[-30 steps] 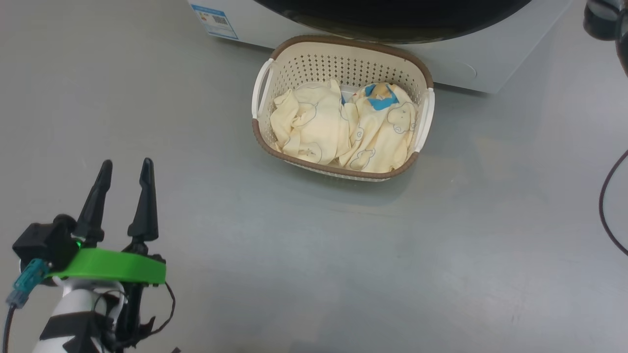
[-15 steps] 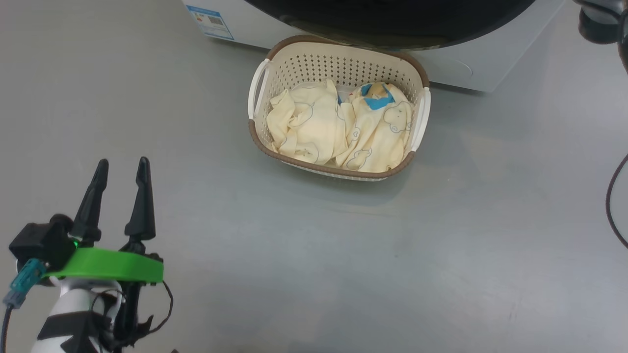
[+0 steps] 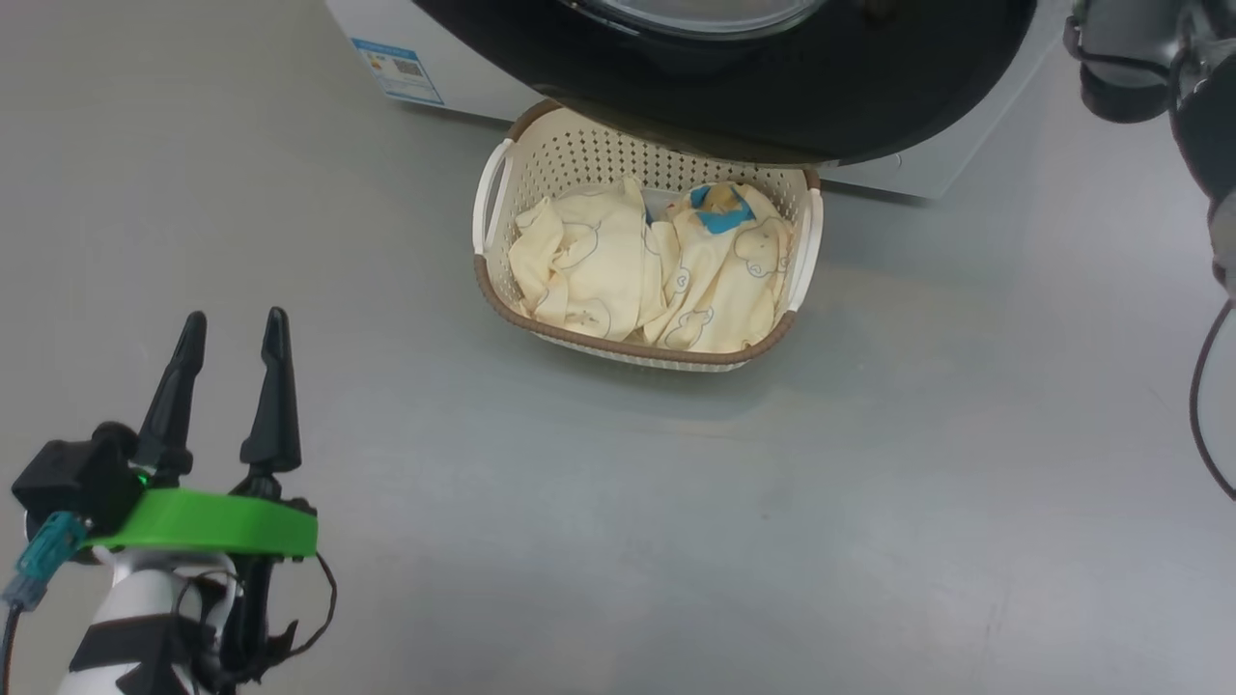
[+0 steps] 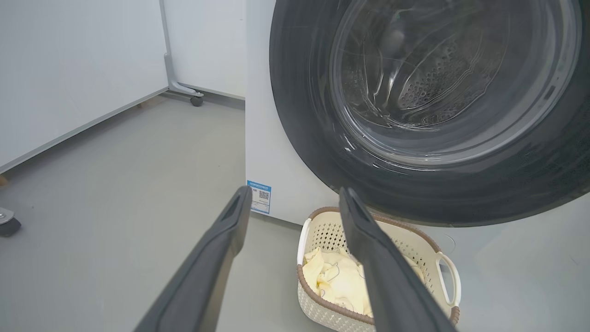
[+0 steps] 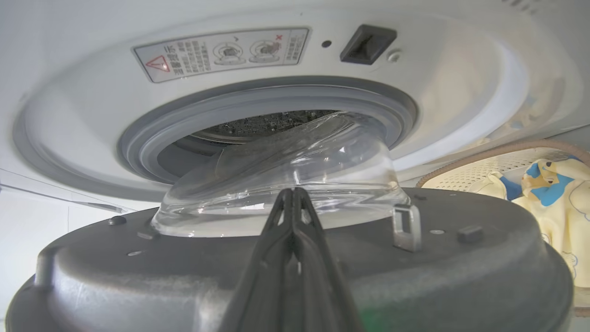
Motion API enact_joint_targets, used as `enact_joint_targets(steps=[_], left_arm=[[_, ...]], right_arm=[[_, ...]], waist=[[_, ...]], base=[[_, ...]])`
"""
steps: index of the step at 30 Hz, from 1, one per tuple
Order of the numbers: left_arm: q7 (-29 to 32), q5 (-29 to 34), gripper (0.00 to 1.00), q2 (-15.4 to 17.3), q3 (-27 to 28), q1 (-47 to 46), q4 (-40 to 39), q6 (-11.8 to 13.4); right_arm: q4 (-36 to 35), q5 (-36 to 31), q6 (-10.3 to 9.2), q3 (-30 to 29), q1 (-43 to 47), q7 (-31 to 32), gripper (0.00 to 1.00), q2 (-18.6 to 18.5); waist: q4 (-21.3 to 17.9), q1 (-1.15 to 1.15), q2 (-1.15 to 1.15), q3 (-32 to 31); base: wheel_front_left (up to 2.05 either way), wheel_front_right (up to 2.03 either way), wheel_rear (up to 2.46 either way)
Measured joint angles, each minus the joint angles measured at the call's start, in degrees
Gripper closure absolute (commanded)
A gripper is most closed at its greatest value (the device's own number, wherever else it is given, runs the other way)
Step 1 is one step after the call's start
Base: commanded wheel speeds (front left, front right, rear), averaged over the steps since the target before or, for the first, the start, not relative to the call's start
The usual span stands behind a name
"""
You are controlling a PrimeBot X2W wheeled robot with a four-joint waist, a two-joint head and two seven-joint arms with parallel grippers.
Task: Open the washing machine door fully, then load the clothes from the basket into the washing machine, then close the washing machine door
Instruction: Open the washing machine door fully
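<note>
The washing machine door [image 3: 772, 106] stands part open, its black rim hanging over the back of the basket [image 3: 579, 154]. In the right wrist view my right gripper [image 5: 291, 191] is shut, its fingers pressed together against the door's grey inner side [image 5: 184, 276], just below the glass bowl [image 5: 322, 161]. Behind it shows the grey-gasketed drum opening [image 5: 258, 124] of the washing machine [image 3: 463, 77]. The pale yellow clothes [image 3: 579, 270] lie in the basket, one with a blue bear patch [image 3: 719, 217]. My left gripper [image 3: 237, 319] is open and holds nothing, high over the floor, left of the basket.
A blue label [image 3: 398, 69] marks the machine's lower corner. My right arm [image 3: 1139, 58] and a dark cable [image 3: 1197, 386] are at the right edge. A white panel on casters [image 4: 197, 99] stands left of the machine. Grey floor [image 3: 676, 531] spreads in front.
The door has swung further out and now covers the basket's back rim. The head camera has shifted. My left gripper has hardly moved and stays open.
</note>
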Motion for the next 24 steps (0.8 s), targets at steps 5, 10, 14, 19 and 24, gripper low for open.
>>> enact_joint_targets(steps=[5, 10, 14, 19, 24], left_arm=[[0.0, 0.5, 0.0, 0.0, 0.2, 0.3, -0.1, 0.0], [0.0, 1.1, 0.0, 0.0, 0.4, 1.6, -0.2, 0.0], [0.0, 1.4, 0.0, 0.1, 0.4, 2.1, -0.4, 0.0], [0.0, 2.0, 0.0, 0.1, 0.3, 2.5, -0.5, 0.0], [0.0, 2.5, 0.0, 0.2, 0.0, 3.4, -0.5, 0.0]], right_arm=[[-2.0, 0.0, 0.0, 0.8, 2.6, 3.6, 1.0, 0.7], [-5.1, 0.5, 0.0, 1.3, 6.5, 7.5, 1.0, 1.4], [-8.5, 0.6, 0.0, 2.4, 10.5, 9.9, 1.0, 1.7], [-14.2, 1.9, 0.0, 3.6, 15.9, 12.3, 1.0, 1.9], [-20.2, 5.7, 0.0, 7.2, 21.5, 14.0, 1.0, 1.9]], waist=[[-0.7, 0.0, 0.0, -0.9], [-1.6, 0.0, 0.0, -2.2], [-2.3, 0.0, 0.0, -3.4], [-3.0, 0.0, 0.0, -5.1], [-3.4, 0.0, 0.0, -7.1]], base=[[0.0, 0.0, 0.0], [0.0, 0.0, 0.0], [0.0, 0.0, 0.0], [0.0, 0.0, 0.0], [0.0, 0.0, 0.0]])
